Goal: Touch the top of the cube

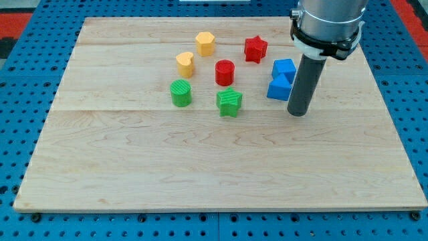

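Handless rod, my tip (298, 112) just right of blue blocks (281, 79), holding nothing

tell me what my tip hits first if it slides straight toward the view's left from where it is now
Most likely the lower blue block: my tip sits just to its right, slightly toward the view's bottom. Depth is unclear from one view, so it might clip only that block's near edge. The green block lies further along.

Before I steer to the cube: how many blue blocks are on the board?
2, touching, just left of my tip: the blue cube nearer the view's top, the second blue block directly below it. None seems hidden.
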You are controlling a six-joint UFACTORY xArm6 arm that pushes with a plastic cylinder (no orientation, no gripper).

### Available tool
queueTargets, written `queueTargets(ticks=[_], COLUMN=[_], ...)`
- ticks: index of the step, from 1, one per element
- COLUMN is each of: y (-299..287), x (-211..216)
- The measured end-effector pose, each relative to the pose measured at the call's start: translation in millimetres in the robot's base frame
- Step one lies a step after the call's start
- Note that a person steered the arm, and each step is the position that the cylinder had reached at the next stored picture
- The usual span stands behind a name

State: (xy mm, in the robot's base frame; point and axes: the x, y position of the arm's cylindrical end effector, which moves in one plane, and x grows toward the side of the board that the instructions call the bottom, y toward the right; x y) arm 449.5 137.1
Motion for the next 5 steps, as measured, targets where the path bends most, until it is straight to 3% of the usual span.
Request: queueTargets(ticks=[1, 2, 3, 5], y=[0.0, -2.1, 53.8, 60.5], x=[3.1, -31.3, -47.6, -132.7])
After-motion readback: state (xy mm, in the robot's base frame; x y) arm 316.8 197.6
